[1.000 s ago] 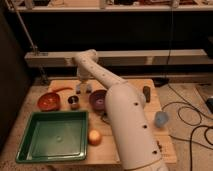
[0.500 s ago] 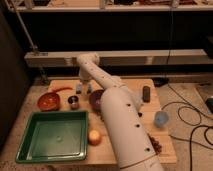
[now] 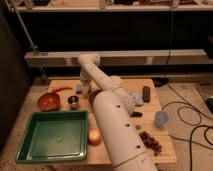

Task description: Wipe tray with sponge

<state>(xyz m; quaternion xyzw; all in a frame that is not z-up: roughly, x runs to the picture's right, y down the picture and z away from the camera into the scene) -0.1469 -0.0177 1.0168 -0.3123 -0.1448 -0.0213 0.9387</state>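
One wooden table [image 3: 162, 134] carries everything. The robot's white arm [image 3: 117, 125] is next in bulk: it rises from the 6 o'clock edge, crosses the middle of the top and bends over at its elbow toward 11 o'clock, a reach that makes sense because the sponge lies on the far side. The tray [image 3: 24, 150] sits at the table's 7 o'clock corner, open face up and bare inside, with its long axis running 9 to 3 along the near edge. I judge that this leaves its floor free for wiping once the sponge arrives. A red bowl [image 3: 48, 101] stands at 10 o'clock of the table, with a small metal cup [image 3: 73, 102] just beside it at its 3 o'clock. Both lie between tray and sponge, so the carry back should pass over or around them. A pale blue cup [image 3: 161, 119] stands well apart at 3 o'clock, and an orange fruit [image 3: 94, 136] lies just beside the tray's 3 o'clock rim. The sponge [image 3: 79, 88] is a small blue patch near the far edge at 11 o'clock, well apart from the tray. It seems to lie flat with its long axis 9 to 3, though it is too small to be sure. The gripper [image 3: 86, 91] hangs pointing down just beside the sponge at its 3 o'clock; it looks open, but whether it is closing I cannot tell. The step in hand looks like the pickup.
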